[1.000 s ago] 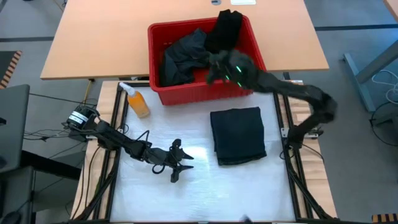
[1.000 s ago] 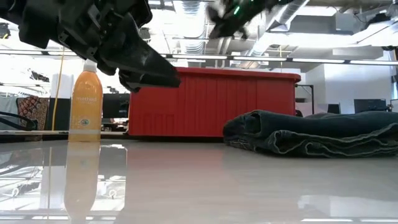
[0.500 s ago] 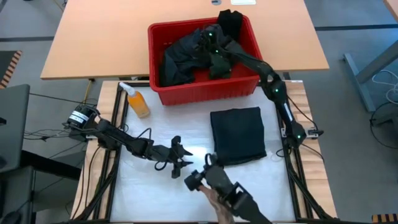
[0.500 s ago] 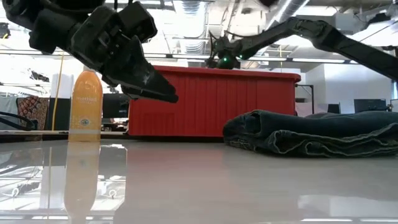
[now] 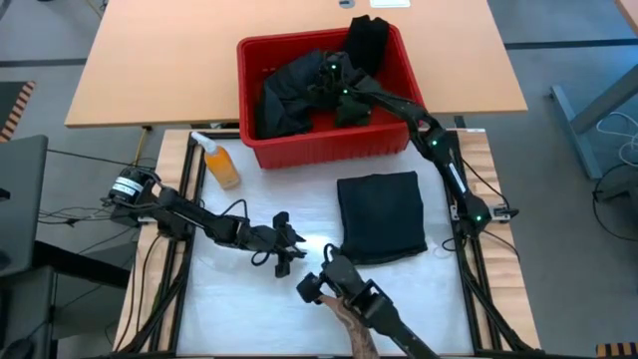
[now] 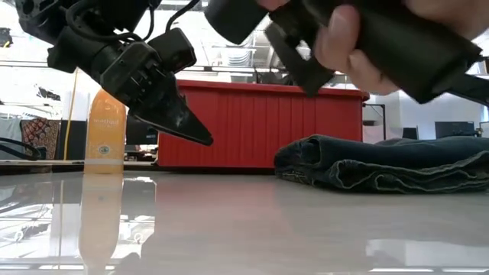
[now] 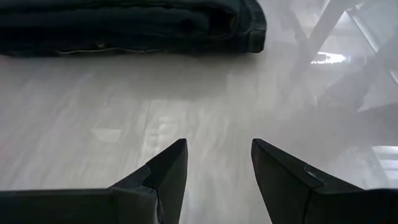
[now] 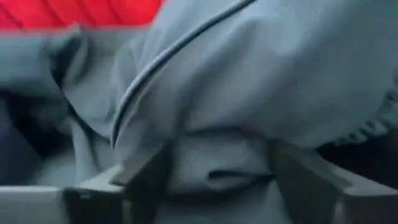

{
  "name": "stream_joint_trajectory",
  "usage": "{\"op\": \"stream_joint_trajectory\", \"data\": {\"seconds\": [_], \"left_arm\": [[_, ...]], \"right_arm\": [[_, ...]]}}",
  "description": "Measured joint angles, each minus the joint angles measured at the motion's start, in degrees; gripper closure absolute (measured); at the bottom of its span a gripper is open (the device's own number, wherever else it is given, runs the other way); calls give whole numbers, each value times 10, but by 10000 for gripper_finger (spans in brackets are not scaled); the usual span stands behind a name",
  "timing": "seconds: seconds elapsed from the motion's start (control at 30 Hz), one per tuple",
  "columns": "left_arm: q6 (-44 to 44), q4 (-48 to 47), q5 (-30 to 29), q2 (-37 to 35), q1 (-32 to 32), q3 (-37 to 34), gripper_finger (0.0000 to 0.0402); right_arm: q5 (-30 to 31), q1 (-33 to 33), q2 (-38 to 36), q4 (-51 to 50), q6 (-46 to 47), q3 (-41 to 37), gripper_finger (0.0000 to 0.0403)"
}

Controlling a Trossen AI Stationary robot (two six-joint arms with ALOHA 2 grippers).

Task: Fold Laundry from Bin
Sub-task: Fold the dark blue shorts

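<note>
The red bin (image 5: 249, 100) stands at the table's far side, with dark laundry (image 5: 289, 95) heaped inside and a black piece (image 5: 364, 40) draped over its far right corner. My right gripper (image 5: 334, 80) reaches into the bin. It is open, and a bulge of dark grey cloth (image 8: 249, 93) fills the space between its fingers. Folded dark jeans (image 5: 381, 214) lie flat on the table in front of the bin. My left gripper (image 5: 291, 249) hangs open above the bare table left of the jeans, nothing between its fingers (image 7: 163, 177). My right gripper stands open over a rounded fold of the dark grey cloth (image 8: 211, 168) in the bin, slanting down from the table's right. The cloth lies between its two fingers (image 8: 146, 174); whether they touch it, I cannot tell.
An orange bottle (image 5: 221, 165) stands left of the bin's near corner. A person's hand (image 5: 354, 324) holding a dark hand-held device (image 5: 334, 284) reaches in from the near edge, close to my left gripper and the jeans. Bare white table (image 5: 249, 309) lies at the near left.
My right gripper has swung from above the bin's near right corner down into the bin, onto the heap of dark cloth. My left gripper has shifted a little toward the far edge. A person's hand with a dark device has come in over the near edge.
</note>
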Motion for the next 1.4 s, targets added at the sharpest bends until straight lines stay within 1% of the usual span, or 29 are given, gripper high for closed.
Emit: {"op": "stream_joint_trajectory", "data": {"seconds": [0.07, 0.13, 0.17, 0.2, 0.23, 0.37, 0.6, 0.73, 0.83, 0.9, 0.97, 1.03, 1.1, 1.17, 1.23, 1.3, 1.33, 1.4], "left_arm": [[0, 0, 0, 0, 0, 0, 233], [0, 2, 0, 0, 1, 0, 233], [0, 1, 0, 0, 1, 0, 233], [-1, 1, 0, 0, 1, 0, 233], [-1, 2, 0, 0, 1, 0, 233], [-2, 2, -3, 0, 1, 0, 233], [-11, 2, -4, 0, 1, 0, 233], [-20, 2, -4, 0, 1, 0, 233], [-28, 2, -4, 0, 1, 0, 233], [-32, 2, -4, 0, 1, 0, 233], [-40, 2, -4, 0, -2, 0, 233], [-50, 2, -3, 0, -7, 0, 233], [-66, 2, -3, 0, -15, 0, 233], [-83, 2, -3, 0, -24, 0, 233], [-106, 2, -4, 0, -38, 0, 233], [-129, 1, -4, 0, -56, 0, 233], [-140, 1, -3, 0, -67, 0, 233], [-165, 2, -5, 0, -87, 0, 233]], "right_arm": [[-6, 2, 1, 4, -15, -1, 172], [-16, 4, -4, 27, -28, -1, 266], [-30, 5, -10, 33, -32, -1, 321], [-47, 6, -16, 49, -37, -1, 361], [-61, 7, -25, 61, -37, -1, 375], [-83, 20, -80, 92, -38, -1, 379], [-153, 61, -245, 91, -91, -1, 381], [-166, 104, -347, 84, -93, -1, 381], [-173, 150, -423, 58, -94, 0, 381], [-173, 186, -471, 18, -94, 1, 381], [-173, 231, -514, -43, -109, 1, 381], [-173, 283, -554, -139, -157, 1, 381], [-168, 341, -585, -257, -211, -2, 381], [-142, 408, -613, -355, -229, -30, 381], [-84, 484, -635, -415, -220, -87, 381], [-20, 559, -659, -425, -184, -174, 381], [-3, 590, -670, -419, -163, -222, 381], [5, 645, -689, -395, -126, -326, 381]]}}
